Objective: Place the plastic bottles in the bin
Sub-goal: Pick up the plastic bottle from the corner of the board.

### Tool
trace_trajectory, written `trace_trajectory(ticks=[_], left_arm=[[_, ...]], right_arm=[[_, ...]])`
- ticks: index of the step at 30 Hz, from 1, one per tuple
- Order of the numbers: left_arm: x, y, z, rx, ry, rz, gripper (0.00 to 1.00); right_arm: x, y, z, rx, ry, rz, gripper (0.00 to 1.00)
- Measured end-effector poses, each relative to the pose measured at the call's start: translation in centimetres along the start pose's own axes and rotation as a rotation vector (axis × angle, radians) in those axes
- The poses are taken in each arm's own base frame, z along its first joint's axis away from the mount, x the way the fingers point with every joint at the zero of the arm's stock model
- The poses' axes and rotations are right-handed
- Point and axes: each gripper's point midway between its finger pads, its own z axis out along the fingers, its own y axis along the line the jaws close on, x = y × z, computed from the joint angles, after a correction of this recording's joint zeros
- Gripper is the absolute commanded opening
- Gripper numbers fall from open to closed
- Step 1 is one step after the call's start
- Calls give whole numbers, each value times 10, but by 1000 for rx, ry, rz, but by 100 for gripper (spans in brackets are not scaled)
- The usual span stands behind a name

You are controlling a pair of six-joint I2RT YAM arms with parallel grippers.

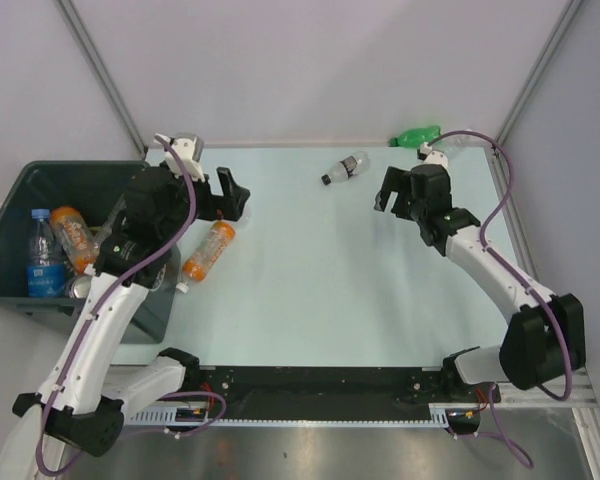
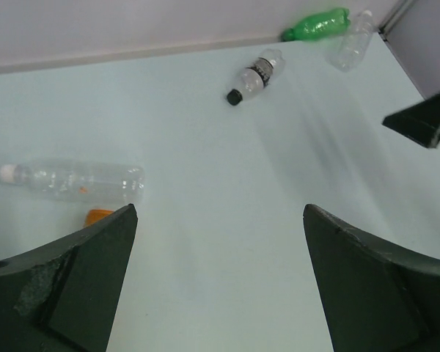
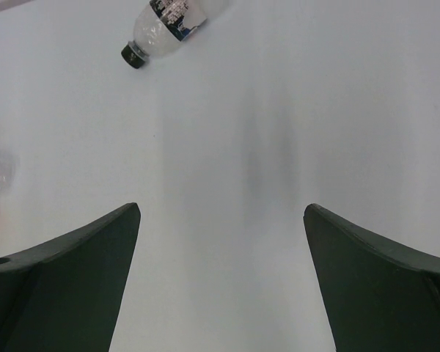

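The bin [image 1: 80, 165] stands at the table's left edge, with an orange bottle [image 1: 75, 235] and a blue-labelled clear bottle [image 1: 44, 265] inside. On the table lie an orange bottle [image 1: 208, 250], a clear black-capped bottle [image 1: 344, 168] [image 2: 255, 75] [image 3: 165, 26], a green bottle [image 1: 416, 135] [image 2: 317, 23] and a clear bottle [image 2: 352, 40] beside it. A clear white-capped bottle [image 2: 73, 180] lies left of my left gripper. My left gripper [image 1: 235, 196] [image 2: 220, 209] hangs open and empty high above the orange bottle. My right gripper [image 1: 385, 190] [image 3: 221, 207] is open and empty, right of the black-capped bottle.
Grey walls close the table at the back and both sides. The left arm [image 1: 110, 300] runs along the bin's right wall. A black rail [image 1: 320, 385] with both arm bases lines the near edge.
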Motion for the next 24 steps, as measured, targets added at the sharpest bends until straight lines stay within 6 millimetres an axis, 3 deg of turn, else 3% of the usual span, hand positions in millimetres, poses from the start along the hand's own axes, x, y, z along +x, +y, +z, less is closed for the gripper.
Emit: trace_trajectory(ticks=[7, 16, 19, 24], left_arm=[[37, -9, 19, 74, 65, -48, 100], [82, -16, 33, 145, 135, -80, 100], [90, -19, 34, 165, 152, -88, 100], [91, -21, 35, 182, 148, -87, 100]], right_arm=[[3, 5, 71, -59, -19, 148, 100], [33, 21, 183, -99, 26, 316, 97], [32, 30, 211, -108, 20, 353, 98], [12, 47, 242, -120, -10, 402, 100]])
